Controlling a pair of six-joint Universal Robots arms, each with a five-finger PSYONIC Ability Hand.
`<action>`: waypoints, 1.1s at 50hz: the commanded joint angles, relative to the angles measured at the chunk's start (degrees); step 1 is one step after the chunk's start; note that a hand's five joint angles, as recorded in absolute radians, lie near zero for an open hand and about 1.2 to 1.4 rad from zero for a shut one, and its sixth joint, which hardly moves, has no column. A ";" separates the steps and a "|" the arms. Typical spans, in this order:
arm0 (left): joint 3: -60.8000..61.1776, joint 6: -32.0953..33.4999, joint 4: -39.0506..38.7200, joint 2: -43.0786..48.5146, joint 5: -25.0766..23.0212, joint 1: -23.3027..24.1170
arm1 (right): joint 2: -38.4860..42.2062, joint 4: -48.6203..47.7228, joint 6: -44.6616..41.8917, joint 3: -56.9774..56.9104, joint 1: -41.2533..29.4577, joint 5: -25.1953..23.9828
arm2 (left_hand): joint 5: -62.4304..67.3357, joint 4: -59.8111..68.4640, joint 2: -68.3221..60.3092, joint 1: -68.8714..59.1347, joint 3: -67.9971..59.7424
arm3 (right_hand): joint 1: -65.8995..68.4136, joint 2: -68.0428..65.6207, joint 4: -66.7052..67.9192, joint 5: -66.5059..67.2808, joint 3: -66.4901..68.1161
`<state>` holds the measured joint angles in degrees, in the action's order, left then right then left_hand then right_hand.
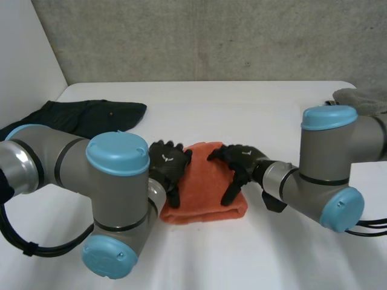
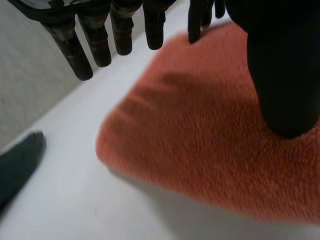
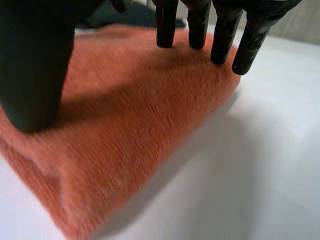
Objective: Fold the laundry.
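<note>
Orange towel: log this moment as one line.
orange towel folded, on white table | left hand open, at its left edge | right hand open, on its right side | dark garment apart

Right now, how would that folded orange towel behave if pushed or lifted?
The orange towel looks thick and fluffy, folded in layers, so it would probably sag and unfold if lifted by one edge. Its pile seems grippy, unlikely to slip under the left hand or right hand. Pushed over the smooth table, it may bunch rather than roll.
</note>
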<state>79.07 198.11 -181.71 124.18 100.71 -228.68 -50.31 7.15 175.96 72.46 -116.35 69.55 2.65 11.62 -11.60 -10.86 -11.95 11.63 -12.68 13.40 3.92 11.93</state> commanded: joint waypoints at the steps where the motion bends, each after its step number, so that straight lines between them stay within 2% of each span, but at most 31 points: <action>1: 0.11 0.52 3.64 0.54 -0.69 -3.44 | 2.15 2.17 -14.83 -2.06 -0.55 8.21 | -0.08 0.95 -0.97 -1.71 -0.62 | -1.63 2.68 -3.40 -3.92 -1.93; 5: -0.85 0.69 3.64 -0.78 -1.04 -2.82 | -1.87 0.25 -17.14 0.13 -1.94 11.57 | -0.08 0.95 -0.97 -1.71 -0.62 | -1.63 2.68 -3.40 -3.92 -1.93; 9: -2.26 0.34 3.64 -7.36 -3.85 -2.91 | -9.34 -5.80 -14.78 4.16 -4.58 12.01 | -0.42 0.61 -0.64 -1.37 -0.28 | -1.63 2.68 -3.40 -3.92 -1.93; 13: -3.31 0.08 3.81 -13.95 -10.95 -3.61 | -15.41 -12.57 -13.36 10.57 -5.99 11.75 | -0.25 0.78 -0.81 -1.54 -0.45 | -1.63 2.68 -3.40 -3.92 -1.93; 18: -3.93 -0.01 4.78 -17.83 -17.21 -4.23 | -17.98 -17.42 -13.62 17.70 -8.10 12.01 | -0.25 0.78 -0.81 -1.54 -0.45 | -1.63 2.68 -3.40 -3.92 -1.93; 24: -3.93 -0.71 6.45 -20.91 -18.71 -6.25 | -15.79 -23.13 -14.76 23.94 -12.67 12.19 | -0.25 0.78 -0.81 -1.54 -0.45 | -1.63 2.68 -3.40 -3.92 -1.93; 29: -4.02 -2.47 6.45 -20.91 -18.80 -6.69 | -11.84 -26.74 -14.94 25.19 -13.12 12.28 | -0.25 0.78 -0.81 -1.54 -0.45 | -1.63 2.68 -3.40 -3.92 -1.93; 40: -3.75 -3.08 6.45 -20.21 -18.88 -6.87 | -4.18 -30.87 -18.02 21.41 -13.29 12.98 | -0.25 0.78 -0.81 -1.54 -0.45 | -1.63 2.68 -3.40 -3.92 -1.93; 50: -3.58 -3.17 6.45 -19.95 -18.97 -6.87 | 1.00 -32.72 -20.74 15.79 -13.38 16.76 | -0.25 0.78 -0.81 -1.54 -0.45 | -1.63 2.68 -3.40 -3.92 -1.93; 55: -3.40 -3.17 6.28 -20.03 -18.97 -6.87 | 1.97 -32.81 -20.83 13.06 -13.29 17.11 | -0.25 0.78 -0.81 -1.54 -0.45 | -1.63 2.68 -3.40 -3.92 -1.93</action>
<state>75.54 194.95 -175.28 104.22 81.75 -235.55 -49.77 -25.67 155.29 88.77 -129.71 86.01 2.65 11.62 -11.59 -10.84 -11.95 10.00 -12.68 13.41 3.67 11.93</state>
